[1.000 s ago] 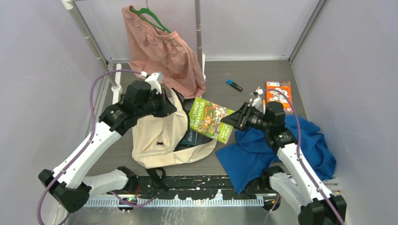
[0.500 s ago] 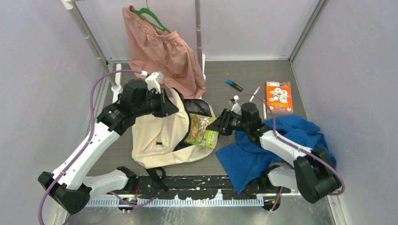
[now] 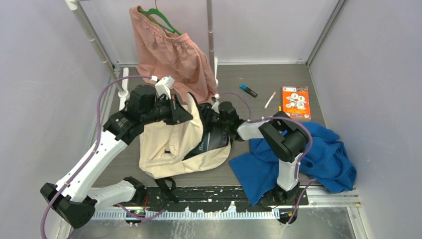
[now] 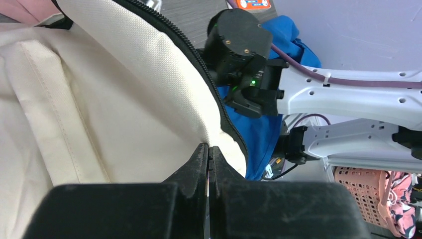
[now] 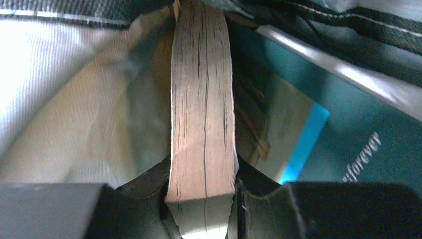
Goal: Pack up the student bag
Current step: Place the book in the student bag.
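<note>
Left gripper (image 4: 208,149) is clenched on the zipper rim of the student bag (image 3: 166,144), which lies centre-left on the table (image 3: 259,74) just below the pink garment (image 3: 171,55), its mouth lifted open. Right gripper (image 5: 201,186) is inside that mouth, grasping a book (image 5: 201,109) by its page edge. Cream lining sits tight on its left and a teal book (image 5: 348,144) close on its right, so I get little side room. Blue cloth (image 3: 318,159) lies by the bag's right edge, with the orange book (image 3: 295,102) right behind it.
</note>
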